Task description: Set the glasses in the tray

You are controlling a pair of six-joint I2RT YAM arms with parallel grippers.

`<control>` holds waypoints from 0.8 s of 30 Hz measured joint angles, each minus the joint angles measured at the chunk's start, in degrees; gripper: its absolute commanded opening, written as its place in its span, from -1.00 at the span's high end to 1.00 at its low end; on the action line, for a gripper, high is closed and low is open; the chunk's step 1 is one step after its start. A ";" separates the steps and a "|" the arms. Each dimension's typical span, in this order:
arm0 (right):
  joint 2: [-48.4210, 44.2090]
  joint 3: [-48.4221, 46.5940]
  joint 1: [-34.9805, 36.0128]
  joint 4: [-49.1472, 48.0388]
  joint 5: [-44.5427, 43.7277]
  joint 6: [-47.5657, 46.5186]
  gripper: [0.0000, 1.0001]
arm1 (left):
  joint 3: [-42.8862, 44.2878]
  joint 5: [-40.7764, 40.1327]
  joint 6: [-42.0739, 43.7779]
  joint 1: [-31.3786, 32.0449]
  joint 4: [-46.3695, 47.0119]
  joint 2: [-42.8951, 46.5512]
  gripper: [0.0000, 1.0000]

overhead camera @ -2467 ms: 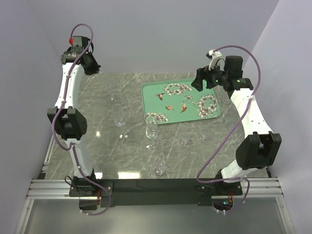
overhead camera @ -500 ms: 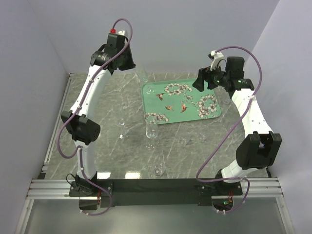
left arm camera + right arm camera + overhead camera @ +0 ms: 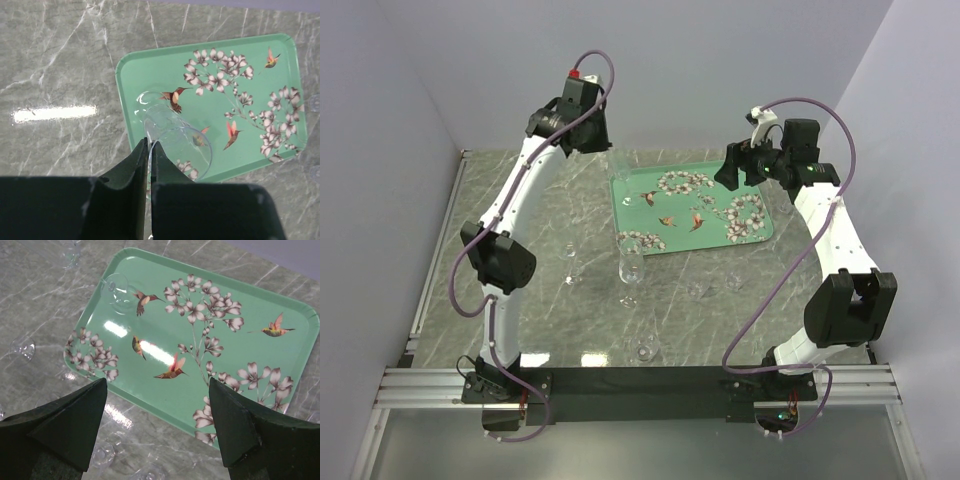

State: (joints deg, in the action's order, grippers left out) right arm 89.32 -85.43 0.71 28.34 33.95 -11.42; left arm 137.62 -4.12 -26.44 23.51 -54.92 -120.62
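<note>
The grey marble worktop (image 3: 520, 220) is carrying everything. The teal tray (image 3: 145, 70) with white flowers and little brown birds is lying right under both sets of fingers. The left fingers (image 3: 149, 150) are squeezing almost together, pinching the rim of a small clear glass (image 3: 175, 135). That glass is hanging tilted below them, over the tray's corner. I cannot tell if it is touching the tray. The right fingers (image 3: 732, 172) are spreading wide, gripping nothing, with the middle of the tray showing between them. A tall stemmed glass (image 3: 631, 262) is standing on the worktop just outside the tray's near edge, between the two sets of fingers. Smaller glasses (image 3: 645, 350) are sitting farther from the fingers, toward the arm bases.
</note>
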 measured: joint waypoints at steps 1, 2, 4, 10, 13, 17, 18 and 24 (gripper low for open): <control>0.00 0.00 0.00 0.00 0.00 0.00 -0.77 | 0.00 -0.31 0.17 0.20 -0.15 -0.11 0.99; 0.00 0.00 0.00 0.00 0.00 0.00 -0.77 | 0.00 -0.59 0.31 0.37 -0.33 -0.13 0.99; 0.00 0.00 0.00 0.00 0.02 0.00 -0.77 | 0.00 -1.09 0.57 0.68 -0.52 -0.15 0.99; 0.00 0.00 0.00 0.00 0.11 0.02 -0.77 | 0.00 -1.84 1.29 1.25 -0.61 -0.37 0.99; 0.00 0.00 0.00 0.00 0.20 0.04 -0.77 | 0.00 -1.92 1.31 1.27 -0.63 -0.63 0.99; 0.00 0.00 0.00 0.00 0.20 0.04 -0.77 | 0.09 -2.23 1.31 1.33 -0.66 -1.55 0.99; 0.00 0.00 0.00 0.00 0.20 0.04 -0.77 | 0.09 -2.23 1.31 1.33 -0.66 -1.86 0.99; 0.00 0.00 0.00 -0.02 0.31 0.04 -0.76 | 0.17 -2.43 1.31 1.49 -0.37 -2.60 0.95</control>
State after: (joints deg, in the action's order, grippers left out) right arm 89.32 -85.43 0.71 28.32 34.26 -11.38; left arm 137.80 -6.55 -25.12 24.99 -55.29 -123.22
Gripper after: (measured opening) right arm 0.883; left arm 0.086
